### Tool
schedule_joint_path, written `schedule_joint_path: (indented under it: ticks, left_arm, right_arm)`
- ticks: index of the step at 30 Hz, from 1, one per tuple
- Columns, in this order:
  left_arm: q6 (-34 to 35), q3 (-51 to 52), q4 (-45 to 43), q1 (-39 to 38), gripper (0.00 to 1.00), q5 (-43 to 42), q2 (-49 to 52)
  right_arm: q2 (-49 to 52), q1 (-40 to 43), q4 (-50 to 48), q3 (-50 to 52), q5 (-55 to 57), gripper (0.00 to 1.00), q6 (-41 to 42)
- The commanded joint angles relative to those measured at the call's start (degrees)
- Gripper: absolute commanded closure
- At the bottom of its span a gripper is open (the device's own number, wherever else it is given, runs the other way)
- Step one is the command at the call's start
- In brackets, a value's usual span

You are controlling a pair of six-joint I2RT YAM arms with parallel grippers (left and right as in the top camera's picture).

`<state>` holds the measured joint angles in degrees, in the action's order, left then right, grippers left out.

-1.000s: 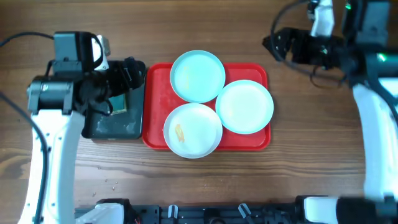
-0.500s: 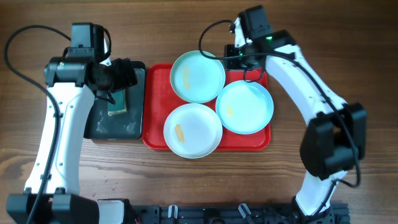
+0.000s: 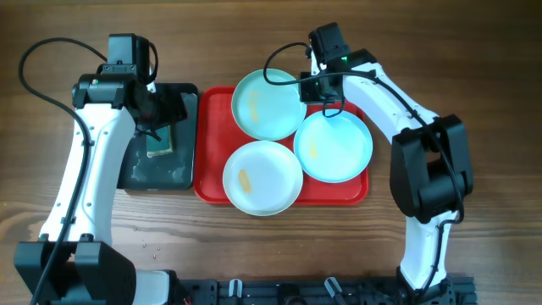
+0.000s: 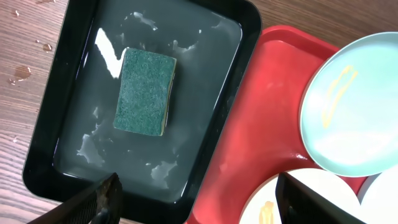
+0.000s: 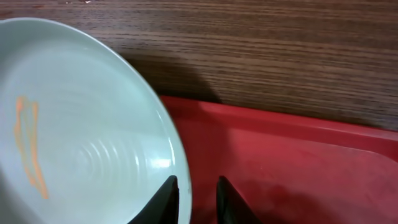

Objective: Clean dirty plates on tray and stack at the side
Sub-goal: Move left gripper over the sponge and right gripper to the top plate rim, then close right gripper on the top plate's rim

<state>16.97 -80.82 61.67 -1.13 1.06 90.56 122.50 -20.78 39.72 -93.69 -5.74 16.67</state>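
1. The wooden table (image 3: 254, 34) fills the overhead view, and a few water droplets (image 4: 18, 73) lie on it just outside the black tray.
2. The red tray (image 3: 212, 127) lies at the middle of the table with its long side running left to right. All three plates sit on it.
3. The black tray (image 3: 135, 174) lies just beside the red tray on its left, rim against rim as far as we can see. A thin film of water covers its floor.
4. The far turquoise plate (image 3: 269, 103) sits at the far edge of the red tray and hangs over that rim. The right turquoise plate (image 3: 333, 146) takes the right half. The white plate (image 3: 262, 177) sits at the near edge and hangs slightly over the near rim. The three edges meet near the middle of the tray, and we cannot tell which lies on top.
5. The green sponge (image 4: 145, 91) lies flat on the wet floor of the black tray, away from its walls.
6. The left gripper (image 4: 199, 199) hovers over the black tray near the sponge. Its fingers stand wide apart and hold nothing.
7. The right gripper (image 5: 198, 199) is at the right edge of the far turquoise plate. One finger is over the inside of the plate and the other over the red tray. Only a narrow gap separates them, and the rim runs through it. We cannot tell whether they pinch the rim.
8. Each plate carries yellowish smears (image 3: 245, 180), and the streaks on the far turquoise plate lie toward its left side.
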Motion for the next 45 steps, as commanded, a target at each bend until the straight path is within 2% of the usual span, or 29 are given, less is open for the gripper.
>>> schedule_joint_path:
  ticks: [1,11,18,22,24,29,32,34,36,45]
  left_arm:
    - [-0.22,0.37,-0.17,-0.26,0.24,0.76,0.74]
    - [-0.24,0.37,-0.15,-0.26,0.24,0.79,0.74]
    - [-0.24,0.37,-0.13,-0.26,0.23,0.79,0.74]
    - [-0.24,0.37,-0.17,-0.26,0.2,0.79,0.74]
    - [-0.24,0.37,-0.17,-0.26,0.19,0.79,0.74]
    - [-0.24,0.37,-0.17,-0.26,0.18,0.79,0.74]
    - [-0.24,0.37,-0.17,-0.26,0.2,0.79,0.74]
    - [-0.24,0.37,-0.17,-0.26,0.23,0.79,0.74]
    - [-0.24,0.37,-0.17,-0.26,0.23,0.79,0.74]
    - [-0.24,0.37,-0.17,-0.26,0.23,0.79,0.74]
  right_arm:
    - [1.81,-0.46,-0.33,0.44,-0.63,0.79,0.04]
    - [2.99,-0.61,-1.38,0.46,-0.66,0.88,0.55]
    - [4.52,-1.11,-2.05,0.46,-0.63,0.89,1.53]
    - [4.68,-1.18,-2.54,0.44,-0.63,0.96,1.51]
    - [4.63,-1.18,-2.89,0.35,-0.63,0.94,1.46]
    - [3.43,-1.18,-3.1,0.22,-0.63,0.84,1.33]
    - [2.78,-1.18,-3.21,0.22,-0.61,0.84,1.33]
    - [2.62,-1.18,-3.39,0.2,-0.61,0.89,1.33]
    - [2.54,-1.18,-3.48,0.17,-0.61,0.89,1.33]
    - [1.42,-1.18,-3.89,0.17,-0.61,0.85,1.36]
